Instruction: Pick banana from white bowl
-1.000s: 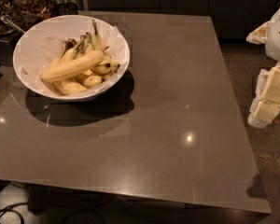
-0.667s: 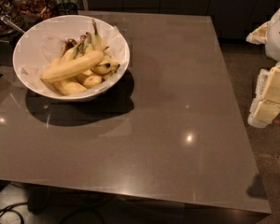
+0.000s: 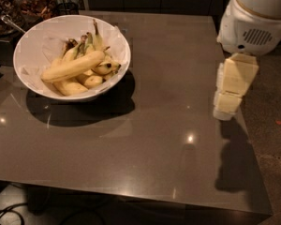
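Note:
The white bowl [image 3: 35, 41] stands on the back left of the dark table [image 3: 145, 139], lined with white paper. The banana [image 3: 72, 66], long, pale yellow and nearly straight, lies across the top of several shorter bananas [image 3: 105, 68] with dark tips and greenish stems. My gripper [image 3: 224, 112] is cream coloured and hangs tip-down over the table's right edge, far to the right of the bowl and holding nothing. The white arm housing [image 3: 255, 18] sits above it.
A dark dish with a spoon [image 3: 9, 23] and other clutter sit behind the bowl at the far left. The table's right edge runs just under the gripper, with brown floor [image 3: 271, 139] beyond. Cables [image 3: 4, 214] lie under the front left corner.
The gripper and arm have moved left, from beside the table to over its right edge. The bowl and bananas have not moved.

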Tool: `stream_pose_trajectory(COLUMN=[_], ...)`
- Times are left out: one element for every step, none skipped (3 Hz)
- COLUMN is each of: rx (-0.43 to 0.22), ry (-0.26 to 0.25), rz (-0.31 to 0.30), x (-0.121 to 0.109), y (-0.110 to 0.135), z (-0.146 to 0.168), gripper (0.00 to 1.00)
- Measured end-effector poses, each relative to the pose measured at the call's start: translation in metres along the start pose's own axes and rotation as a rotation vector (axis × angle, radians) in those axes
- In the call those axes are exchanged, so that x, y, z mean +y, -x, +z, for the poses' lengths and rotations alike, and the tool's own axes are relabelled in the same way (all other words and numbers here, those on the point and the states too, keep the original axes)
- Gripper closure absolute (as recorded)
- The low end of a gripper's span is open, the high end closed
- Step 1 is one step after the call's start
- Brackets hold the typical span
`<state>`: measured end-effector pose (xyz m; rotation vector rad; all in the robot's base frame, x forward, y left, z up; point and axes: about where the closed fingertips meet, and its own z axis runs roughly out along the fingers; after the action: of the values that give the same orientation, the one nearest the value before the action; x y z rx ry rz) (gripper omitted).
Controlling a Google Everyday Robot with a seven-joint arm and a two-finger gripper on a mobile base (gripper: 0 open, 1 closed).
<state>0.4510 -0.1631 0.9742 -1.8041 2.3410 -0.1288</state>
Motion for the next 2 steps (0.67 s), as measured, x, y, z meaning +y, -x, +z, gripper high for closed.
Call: stream_pose_trajectory(rx=[0.022, -0.005], ry=[0.004, -0.024], rz=[-0.057, -0.065], x=[-0.002, -0.007], y=[0.046, 0.056], z=[0.004, 0.002], gripper=[0.0, 0.0])
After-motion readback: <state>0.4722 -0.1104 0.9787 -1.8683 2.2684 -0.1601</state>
